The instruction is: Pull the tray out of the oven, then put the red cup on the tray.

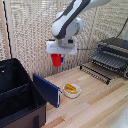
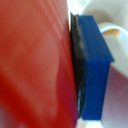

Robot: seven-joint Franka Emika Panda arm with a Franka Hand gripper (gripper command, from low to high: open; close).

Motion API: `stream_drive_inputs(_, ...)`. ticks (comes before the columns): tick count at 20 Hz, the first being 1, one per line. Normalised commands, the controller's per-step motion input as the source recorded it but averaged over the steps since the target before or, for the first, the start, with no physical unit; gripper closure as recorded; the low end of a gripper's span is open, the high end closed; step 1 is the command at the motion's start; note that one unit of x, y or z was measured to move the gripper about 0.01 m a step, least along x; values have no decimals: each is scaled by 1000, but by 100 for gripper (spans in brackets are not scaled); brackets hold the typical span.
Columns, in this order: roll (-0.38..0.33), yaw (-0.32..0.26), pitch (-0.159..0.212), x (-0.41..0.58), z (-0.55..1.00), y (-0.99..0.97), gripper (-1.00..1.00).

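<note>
One red cup [image 1: 56, 59] hangs in the gripper [image 1: 58, 56], lifted well above the wooden table [image 1: 95, 105] and left of the oven [image 1: 113, 56] in the exterior view. The wrist view is filled by the cup's red wall pressed against a blue finger pad [image 2: 95, 65] with a dark rubbery strip between them, so the jaws are closed on the cup, nearly shut on its thin wall.

At the exterior view's right the oven stands with its door [image 1: 95, 73] folded down and the ridged tray [image 1: 108, 60] showing forward at the opening; how far out it sits cannot be told for sure. On the table below the arm lies a white bowl [image 1: 72, 90] with yellow food, and a black case [image 1: 17, 95] with a blue panel [image 1: 46, 90] stands at the near left.

By its look the cup is light, thin plastic, smooth and a little slippery, likely to flex if squeezed hard. A grip across the wall near the rim, as now, seems sound. Since the tray's ridges give an uneven seat, the cup probably wants to be set down upright and released gently.
</note>
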Motion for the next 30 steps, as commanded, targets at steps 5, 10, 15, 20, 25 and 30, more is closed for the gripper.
stream_drive_inputs(5,31,-138,65,-2,618,-743,100)
stream_drive_inputs(10,14,-169,22,-2,407,-706,100)
stream_drive_inputs(15,16,-144,-1,-1,121,-781,100)
stream_drive_inputs(20,42,-54,0,0,35,-971,100)
stream_drive_inputs(25,31,-28,4,-7,39,-1000,100)
stream_drive_inputs(30,28,-35,1,-1,30,-1000,100)
